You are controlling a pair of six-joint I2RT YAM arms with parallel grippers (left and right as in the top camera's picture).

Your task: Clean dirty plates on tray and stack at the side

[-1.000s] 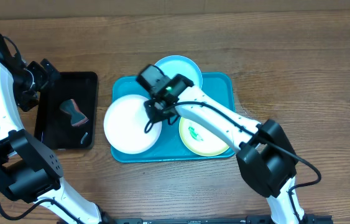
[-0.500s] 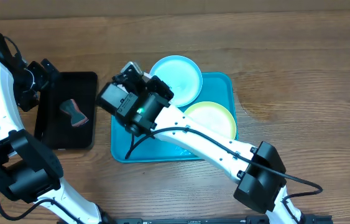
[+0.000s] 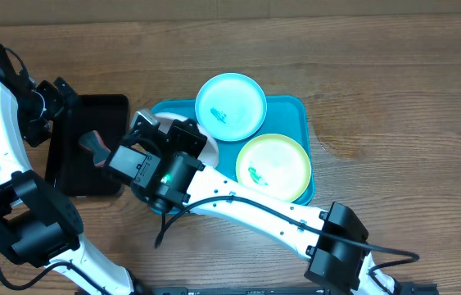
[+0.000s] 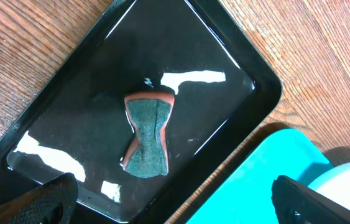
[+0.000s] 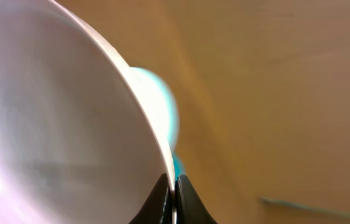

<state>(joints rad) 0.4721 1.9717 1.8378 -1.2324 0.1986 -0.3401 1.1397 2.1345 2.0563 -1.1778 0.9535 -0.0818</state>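
While the left gripper (image 4: 173,184) gapes empty, the right gripper (image 5: 173,190) pinches the white plate (image 5: 56,112).

- A brown wooden table (image 3: 377,65) with visible grain carries everything.
- A black tray (image 4: 249,81), rectangular with a glossy raised rim, lies flat on the wood directly below the left gripper (image 4: 175,205).
- A turquoise tray (image 3: 291,111) with rounded corners lies on the wood just beside the black one. One end sits beneath the right gripper (image 5: 174,186), and the rest reaches away from it, opposite the black tray.
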